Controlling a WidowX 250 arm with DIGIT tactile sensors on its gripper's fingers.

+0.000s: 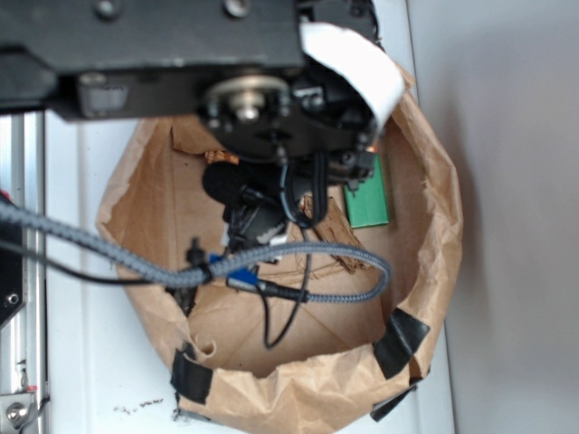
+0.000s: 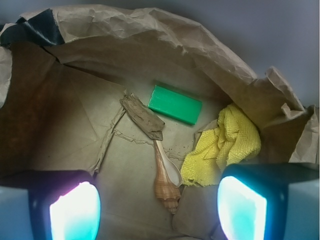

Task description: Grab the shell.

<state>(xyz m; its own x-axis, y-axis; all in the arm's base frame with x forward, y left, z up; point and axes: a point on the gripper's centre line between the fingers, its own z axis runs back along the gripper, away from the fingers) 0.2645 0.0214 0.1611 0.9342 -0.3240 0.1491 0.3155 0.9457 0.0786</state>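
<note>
In the wrist view the shell (image 2: 166, 182) lies on the brown paper floor of the bag, ribbed tan-orange with a pale opening. Its thin tail points up toward a dark bark piece (image 2: 143, 117). My gripper (image 2: 159, 212) is open. Its two glowing pads (image 2: 75, 212) stand at the bottom left and bottom right, and the shell's thick end lies between them, a little right of centre, with nothing gripped. In the exterior view the arm and gripper (image 1: 249, 226) hang down inside the bag and hide the shell.
A green block (image 2: 175, 104) lies beyond the bark piece, also seen as a green block (image 1: 367, 199) from outside. A crumpled yellow cloth (image 2: 223, 143) touches the shell's right side. The paper bag's walls (image 1: 425, 181) ring everything, taped with black tape (image 1: 399, 342). A braided cable (image 1: 298, 253) loops across.
</note>
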